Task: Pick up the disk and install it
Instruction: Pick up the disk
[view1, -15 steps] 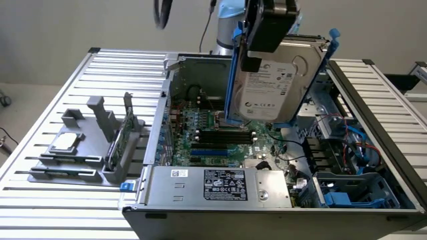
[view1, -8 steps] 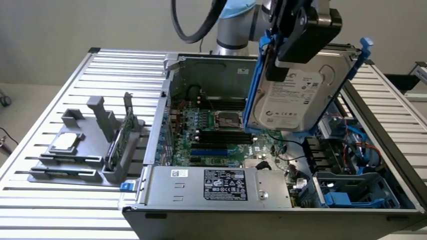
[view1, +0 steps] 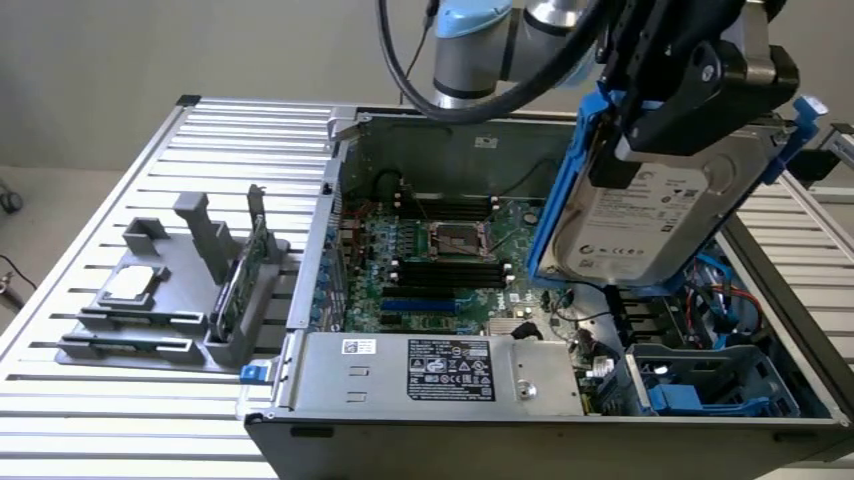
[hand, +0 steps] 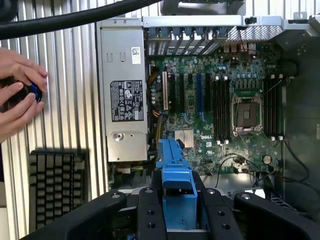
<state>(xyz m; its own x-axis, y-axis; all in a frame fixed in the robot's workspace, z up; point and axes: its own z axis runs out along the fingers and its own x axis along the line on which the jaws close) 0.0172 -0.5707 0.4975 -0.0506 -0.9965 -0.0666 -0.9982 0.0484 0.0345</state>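
The end effector (view1: 687, 120) is clenching the disk (view1: 647, 215) by its upper end and is holding it in the air over the open computer case (view1: 534, 440), above the side of the case that lies toward the exterior view's right. The disk is hanging nearly upright, slightly tilted, with its pale label facing the exterior camera and its blue side rails showing along both long edges. It is touching nothing but the end effector.

In the wrist view the end effector (hand: 178, 210) is showing its black fingers (hand: 150, 212) pressing on either side of the disk (hand: 176, 175), whose blue rail is pointing down toward the motherboard (hand: 220, 110).

The case is sitting on the slatted metal worktop (view1: 80, 420), with the power supply (view1: 441, 372) lying along its near wall and a blue drive cage (view1: 694, 395) sitting in its near corner at the exterior view's right. A grey holder (view1: 174, 300) is resting near the worktop's edge at the exterior view's left. In the wrist view a person's hands (hand: 20, 117) are cupping a small dark object beside a keyboard (hand: 55, 185).
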